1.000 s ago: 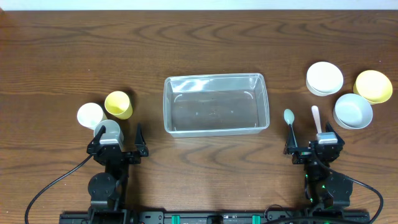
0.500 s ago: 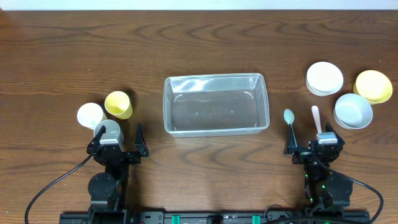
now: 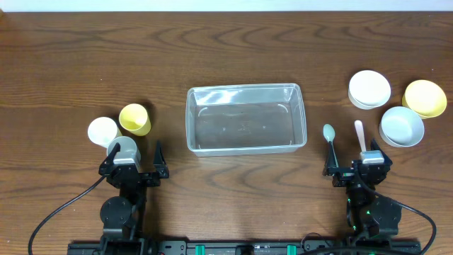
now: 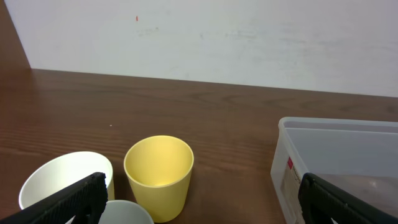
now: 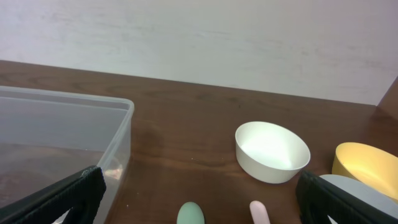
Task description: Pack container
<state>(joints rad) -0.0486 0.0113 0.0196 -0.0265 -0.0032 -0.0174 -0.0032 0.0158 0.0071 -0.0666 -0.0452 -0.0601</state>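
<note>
The left gripper (image 3: 134,161) is spread wide, its fingers (image 4: 68,199) showing dark at the two lower corners of the wrist view and grasping nothing. The right gripper (image 3: 356,168) is just as wide apart and unladen, its fingers (image 5: 59,196) at the lower corners too. The container (image 3: 244,89) sits mid-table, between the arms and a little farther out.

Left of it stand a yellow cup (image 3: 134,119) and a white cup (image 3: 102,129). A pale cup (image 3: 127,147) lies partly under the left gripper from above, and whether a finger touches it I cannot tell; the wrist view gives only its rim at the bottom edge. Right of the container lie a green spoon (image 3: 329,134) and a pink spoon (image 3: 359,133), their near ends hidden under the right gripper. Farther right are a white bowl (image 3: 369,89), a yellow bowl (image 3: 425,98) and a blue bowl (image 3: 401,126). In the right wrist view the blue bowl is mostly behind a finger and the yellow bowl is cut by the frame. Both wrist views crop the container
</note>
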